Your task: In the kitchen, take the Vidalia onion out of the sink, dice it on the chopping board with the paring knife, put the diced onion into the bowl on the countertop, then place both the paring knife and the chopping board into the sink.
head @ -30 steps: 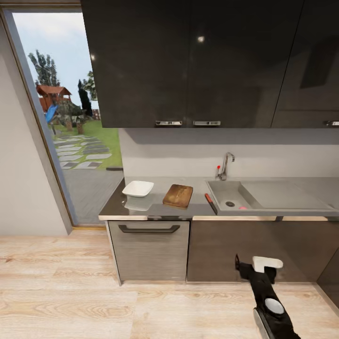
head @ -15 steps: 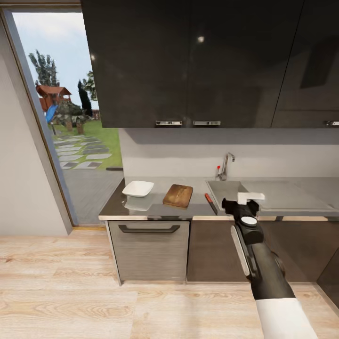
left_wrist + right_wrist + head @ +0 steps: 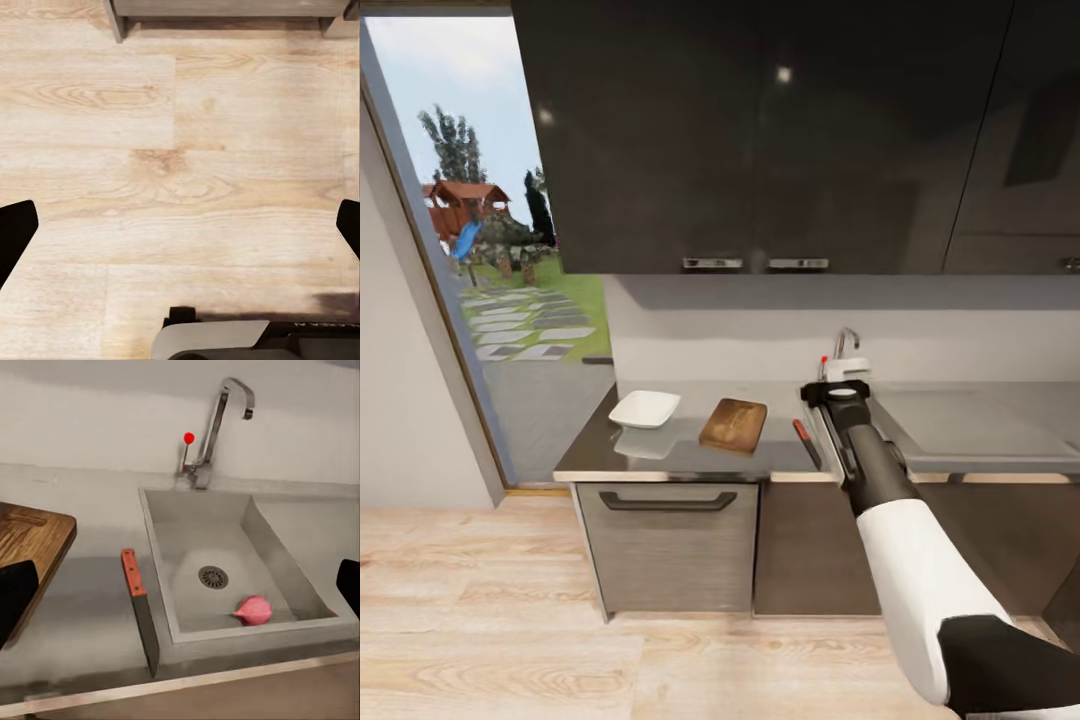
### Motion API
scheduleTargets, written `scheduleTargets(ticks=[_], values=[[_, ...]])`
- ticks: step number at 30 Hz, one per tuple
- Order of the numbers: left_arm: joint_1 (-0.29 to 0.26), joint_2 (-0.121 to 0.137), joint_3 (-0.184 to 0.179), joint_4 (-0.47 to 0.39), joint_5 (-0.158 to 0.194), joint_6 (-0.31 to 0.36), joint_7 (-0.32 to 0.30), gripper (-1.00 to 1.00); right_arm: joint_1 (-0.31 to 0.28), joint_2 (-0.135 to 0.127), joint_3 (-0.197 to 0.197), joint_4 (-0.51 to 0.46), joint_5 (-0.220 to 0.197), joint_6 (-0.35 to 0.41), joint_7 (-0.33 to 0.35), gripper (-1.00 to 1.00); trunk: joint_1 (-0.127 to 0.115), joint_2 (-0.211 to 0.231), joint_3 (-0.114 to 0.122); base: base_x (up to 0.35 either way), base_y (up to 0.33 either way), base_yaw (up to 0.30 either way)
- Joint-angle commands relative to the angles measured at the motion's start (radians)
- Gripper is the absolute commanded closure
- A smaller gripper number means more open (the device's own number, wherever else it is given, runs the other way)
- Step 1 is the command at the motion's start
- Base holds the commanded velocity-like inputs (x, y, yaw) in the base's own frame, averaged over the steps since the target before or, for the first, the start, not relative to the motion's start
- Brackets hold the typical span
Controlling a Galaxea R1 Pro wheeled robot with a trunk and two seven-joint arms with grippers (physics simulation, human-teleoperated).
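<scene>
The right claw (image 3: 847, 368) is held above the grey matte sink (image 3: 255, 529), its fingers spread wide and empty. The small pinkish-red round onion (image 3: 253, 610) lies in the basin beside the drain. The red-handled paring knife (image 3: 139, 604) rests on the dark bench (image 3: 660, 452) just left of the sink, the brown wooden chopping board (image 3: 733, 424) and white squarish bowl (image 3: 644, 408) farther left. The left claw (image 3: 180, 232) is spread wide and empty over the wooden floor (image 3: 150, 150).

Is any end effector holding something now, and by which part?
Nothing is held. The onion lies in the sink; the knife lies beside it.
</scene>
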Motion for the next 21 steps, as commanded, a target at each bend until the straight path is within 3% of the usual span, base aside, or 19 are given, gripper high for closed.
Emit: scheduleTargets(ticks=[1,8,15,21], values=[[0.0,0.0,0.001,0.0,0.001,-0.003,0.0,-1.0,-0.009,0.0,0.002,0.012,0.007,0.008,0.001,-1.0,0.001,-0.001,0.0,0.296,-0.095,0.0],[0.0,0.0,0.001,0.0,0.001,-0.003,0.0,-1.0,-0.022,0.0,0.002,0.034,0.004,0.007,0.017,-1.0,0.001,-0.001,0.0,0.303,-0.095,0.0],[0.0,0.001,0.001,0.0,0.001,-0.003,0.0,-1.0,-0.023,-0.002,0.006,0.044,0.005,0.007,0.135,-1.0,0.001,-0.001,0.0,0.312,-0.038,0.0],[0.0,0.001,0.0,0.0,0.001,-0.003,0.0,-1.0,-0.023,-0.008,0.006,0.053,0.005,0.007,0.175,-1.0,0.001,-0.001,0.0,0.317,-0.004,0.0]])
